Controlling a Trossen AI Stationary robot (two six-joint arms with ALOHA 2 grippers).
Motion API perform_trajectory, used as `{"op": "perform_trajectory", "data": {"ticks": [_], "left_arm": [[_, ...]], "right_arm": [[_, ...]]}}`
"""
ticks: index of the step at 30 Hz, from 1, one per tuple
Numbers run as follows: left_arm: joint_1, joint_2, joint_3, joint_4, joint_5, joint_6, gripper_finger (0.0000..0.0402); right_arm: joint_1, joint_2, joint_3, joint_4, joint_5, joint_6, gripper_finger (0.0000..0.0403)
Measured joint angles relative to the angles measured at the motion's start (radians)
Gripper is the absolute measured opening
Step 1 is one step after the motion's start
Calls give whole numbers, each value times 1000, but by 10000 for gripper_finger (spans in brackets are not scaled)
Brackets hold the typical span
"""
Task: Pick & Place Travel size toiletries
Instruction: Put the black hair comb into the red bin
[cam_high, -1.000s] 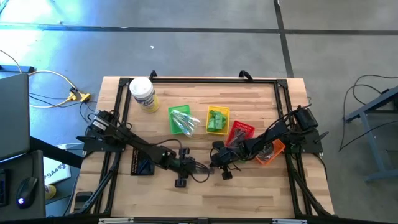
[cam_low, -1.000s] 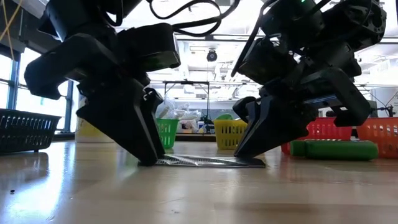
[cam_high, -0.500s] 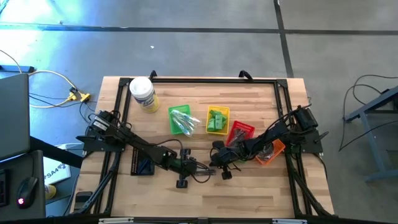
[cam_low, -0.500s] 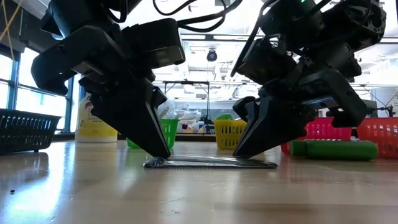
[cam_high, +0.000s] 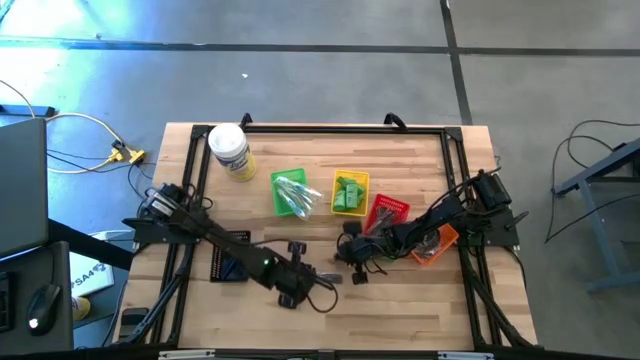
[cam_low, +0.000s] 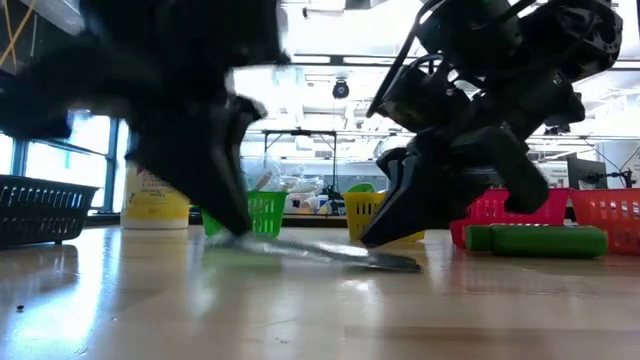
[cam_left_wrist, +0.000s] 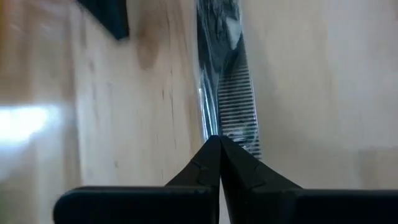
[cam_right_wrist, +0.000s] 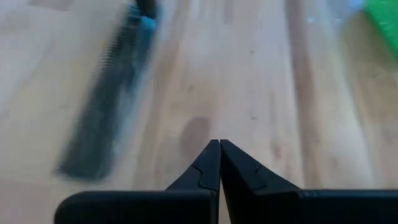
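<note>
Lifted now: comb packet (cam_low: 300, 250) end.

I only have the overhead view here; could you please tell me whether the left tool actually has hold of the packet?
Observer: Yes. The left wrist view shows the left tool shut on one end of the clear packet.
Operator: Thank you. Is it off the table?
Observer: Only partly. In the low view the gripped end is raised, while the other end rests on the table.
Operator: And the right tool?
Observer: Its wrist view shows the right tool shut on nothing, with the packet clear of its tips.
</note>
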Motion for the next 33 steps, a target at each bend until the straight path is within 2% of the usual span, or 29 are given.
{"op": "perform_trajectory", "data": {"ticks": [7,13,18,21,25,29,33], "left_arm": [[-27,-3,74,-110,-104,0,0],[-26,-4,102,-200,-135,-7,0],[-26,-5,105,-210,-136,-8,0],[-26,-6,105,-222,-136,-8,0],[-26,-7,105,-221,-136,-8,0],[-25,-7,105,-221,-136,-8,0],[-25,-7,105,-221,-121,-8,0]], "right_arm": [[0,-1,0,2,46,2,2],[5,-45,0,0,44,15,2],[10,-92,1,5,-62,17,3],[1,-119,1,28,-172,17,15],[-12,-134,1,67,-250,19,71],[-6,-134,1,109,-314,20,166],[15,-116,15,81,-205,29,275]]}}
